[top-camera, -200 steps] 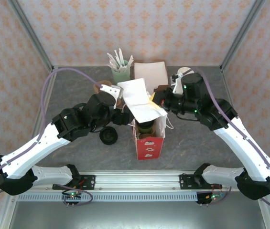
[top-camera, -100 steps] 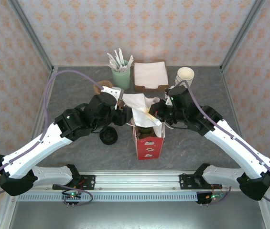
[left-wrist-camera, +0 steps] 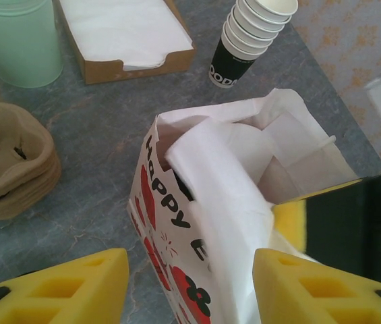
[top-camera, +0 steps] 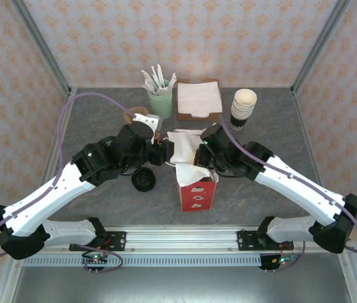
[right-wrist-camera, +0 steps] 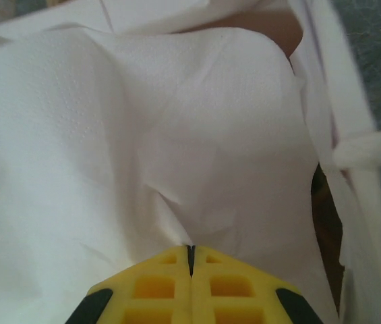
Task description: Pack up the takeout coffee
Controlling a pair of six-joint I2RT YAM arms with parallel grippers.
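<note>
Right wrist shows the right gripper (right-wrist-camera: pixel 190 251) clamped on a napkin (right-wrist-camera: pixel 109 135); left wrist, the left gripper (left-wrist-camera: pixel 187 270) spread.

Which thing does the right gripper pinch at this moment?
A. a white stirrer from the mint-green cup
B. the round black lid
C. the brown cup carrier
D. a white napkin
D: in the right wrist view the right gripper has its fingers pressed together on a crease of the white napkin, which sits in the mouth of the paper bag.
</note>
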